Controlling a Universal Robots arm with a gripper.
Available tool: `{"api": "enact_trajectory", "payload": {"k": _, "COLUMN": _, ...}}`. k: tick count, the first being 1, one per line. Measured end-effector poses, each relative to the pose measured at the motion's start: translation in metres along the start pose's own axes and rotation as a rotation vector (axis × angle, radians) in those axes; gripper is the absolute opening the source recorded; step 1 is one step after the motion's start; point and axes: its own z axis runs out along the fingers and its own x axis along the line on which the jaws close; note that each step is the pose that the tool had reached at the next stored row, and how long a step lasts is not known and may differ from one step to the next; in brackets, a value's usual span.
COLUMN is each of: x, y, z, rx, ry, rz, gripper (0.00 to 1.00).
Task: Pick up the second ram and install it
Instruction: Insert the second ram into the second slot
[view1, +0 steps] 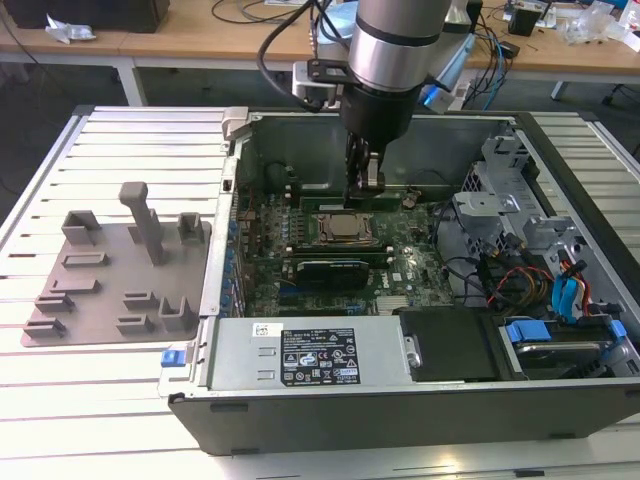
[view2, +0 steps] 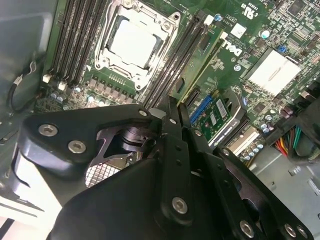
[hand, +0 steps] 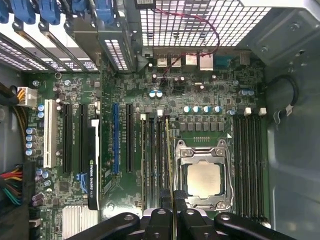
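Ram (hand: 169, 165): thin green stick, edge-on among black slots beside CPU socket (hand: 202, 177), inside open case (view1: 400, 400) on slatted bench (view1: 110, 390). Hand (hand: 171, 200): fingers pressed together, pinching ram's middle.

Arm (view1: 395, 50) held vertical, wrist pointing straight down. Gripper (view1: 366, 182) at its lowest end, its fingers (hand: 161, 200) drawn close together with a narrow gap between them; black finger linkages (view2: 175, 165) converge toward the tips.
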Motion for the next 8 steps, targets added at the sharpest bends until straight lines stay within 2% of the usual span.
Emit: {"api": "enact_trajectory", "payload": {"k": 8, "x": 0.0002, "y": -0.0005, "z": 0.0077, "rx": -0.0001, "ry": 0.0001, "rz": 0.0, "gripper": 0.13}}
